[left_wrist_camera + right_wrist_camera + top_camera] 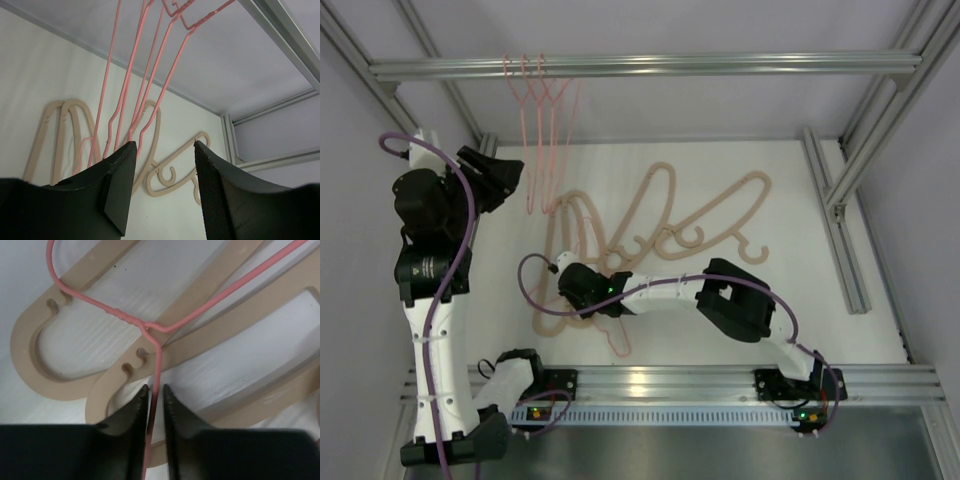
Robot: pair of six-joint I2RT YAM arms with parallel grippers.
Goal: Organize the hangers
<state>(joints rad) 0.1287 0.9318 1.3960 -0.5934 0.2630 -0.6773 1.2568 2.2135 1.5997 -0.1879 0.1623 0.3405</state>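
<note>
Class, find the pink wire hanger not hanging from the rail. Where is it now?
The pink hanger lies left of centre on the table in the top view, across the beige hangers, its wire between the right gripper fingertips.

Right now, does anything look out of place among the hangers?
One pink wire hanger lies on the overlapping beige hangers, unlike the pink ones hung on the rail; the right gripper straddles its wire.

Left arm (430,300): raised, wrist pitched up | left gripper (165,143): jaws half open, nothing between | right arm (670,292): extended low, leftward | right gripper (155,388): jaws nearly closed, hanger (158,365) wire between tips
</note>
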